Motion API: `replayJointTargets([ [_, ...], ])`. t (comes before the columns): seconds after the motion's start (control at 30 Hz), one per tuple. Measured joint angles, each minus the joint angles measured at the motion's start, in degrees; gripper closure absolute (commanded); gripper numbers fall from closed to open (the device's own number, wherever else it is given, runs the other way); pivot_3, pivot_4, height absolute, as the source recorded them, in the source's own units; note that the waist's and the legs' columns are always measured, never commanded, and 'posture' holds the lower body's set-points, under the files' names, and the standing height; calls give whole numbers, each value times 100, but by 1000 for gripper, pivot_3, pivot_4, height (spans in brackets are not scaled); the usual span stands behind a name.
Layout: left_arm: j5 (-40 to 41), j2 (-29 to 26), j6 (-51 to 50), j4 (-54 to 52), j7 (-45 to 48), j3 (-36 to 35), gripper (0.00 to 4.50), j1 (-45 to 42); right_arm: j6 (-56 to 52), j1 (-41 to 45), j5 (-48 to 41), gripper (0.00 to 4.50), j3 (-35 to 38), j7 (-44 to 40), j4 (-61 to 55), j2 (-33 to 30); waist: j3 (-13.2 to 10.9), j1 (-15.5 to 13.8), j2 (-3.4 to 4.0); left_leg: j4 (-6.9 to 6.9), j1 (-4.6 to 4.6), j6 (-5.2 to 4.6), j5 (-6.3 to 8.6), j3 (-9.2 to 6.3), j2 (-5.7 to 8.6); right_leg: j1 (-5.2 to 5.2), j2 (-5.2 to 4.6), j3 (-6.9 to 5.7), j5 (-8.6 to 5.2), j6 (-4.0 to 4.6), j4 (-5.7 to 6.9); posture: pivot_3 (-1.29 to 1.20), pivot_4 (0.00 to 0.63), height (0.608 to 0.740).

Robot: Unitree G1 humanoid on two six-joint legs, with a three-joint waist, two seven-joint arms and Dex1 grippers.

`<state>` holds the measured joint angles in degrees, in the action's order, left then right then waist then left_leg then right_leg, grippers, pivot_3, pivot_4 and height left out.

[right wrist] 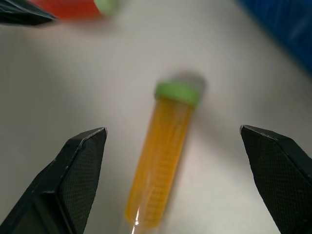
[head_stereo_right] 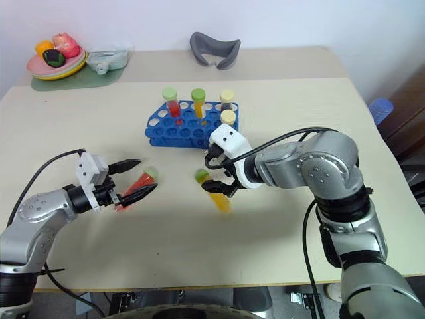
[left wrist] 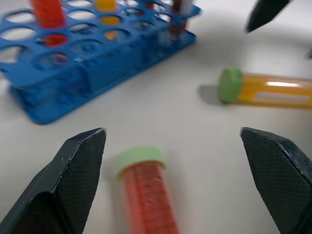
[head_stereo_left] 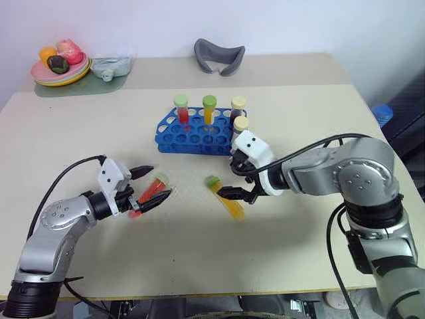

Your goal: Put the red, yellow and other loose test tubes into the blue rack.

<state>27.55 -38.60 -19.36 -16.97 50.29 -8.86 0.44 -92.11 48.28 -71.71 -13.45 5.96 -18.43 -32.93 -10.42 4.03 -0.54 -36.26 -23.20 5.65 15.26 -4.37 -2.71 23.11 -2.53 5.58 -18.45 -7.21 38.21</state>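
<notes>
Clear conical yellow tube [head_stereo_left: 226,198] lying near holed blue rack [head_stereo_left: 192,135].

A beige desk [head_stereo_left: 279,86] is set against a plain white wall [head_stereo_left: 279,23]. A seam is seen across the desk near its far edge.

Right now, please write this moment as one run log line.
left hand: open around red tube | right hand: open over yellow tube | both tubes lying on table | blue rack: four tubes upright
</notes>
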Motion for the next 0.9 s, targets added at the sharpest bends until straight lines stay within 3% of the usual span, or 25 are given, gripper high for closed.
replayJointTargets([
  [0.33,-4,82,24,-240,-54,22,0,348,248,647,-2541,58,-1133,3029,1581,94,0,8,0,-2,-7,-1,0,-1,-1,6,2,0,0,0,2,0,150,740],
  [0.53,-6,154,62,-328,-65,26,0,387,828,893,-3409,58,-1784,4472,2074,92,1,9,1,-3,-8,-1,0,-2,-2,9,4,0,0,0,4,0,150,740],
  [0.7,-7,181,93,-343,-73,31,0,406,1238,981,-3905,58,-2135,5307,2127,-29,2,-5,0,-7,-9,-1,0,-2,-1,6,3,0,0,0,3,0,150,740],
  [0.87,-31,218,109,-338,-76,48,0,342,1412,1050,-4101,58,-2331,5613,2160,-169,2,-3,0,-7,-9,-1,0,-2,-1,7,3,0,0,0,3,0,150,740],
  [0.9,-49,236,114,-338,-79,65,0,324,1439,1050,-4108,559,-2338,5631,2165,-169,2,-2,0,-7,-9,-1,0,-2,-1,7,4,-1,0,0,3,0,150,740],
])
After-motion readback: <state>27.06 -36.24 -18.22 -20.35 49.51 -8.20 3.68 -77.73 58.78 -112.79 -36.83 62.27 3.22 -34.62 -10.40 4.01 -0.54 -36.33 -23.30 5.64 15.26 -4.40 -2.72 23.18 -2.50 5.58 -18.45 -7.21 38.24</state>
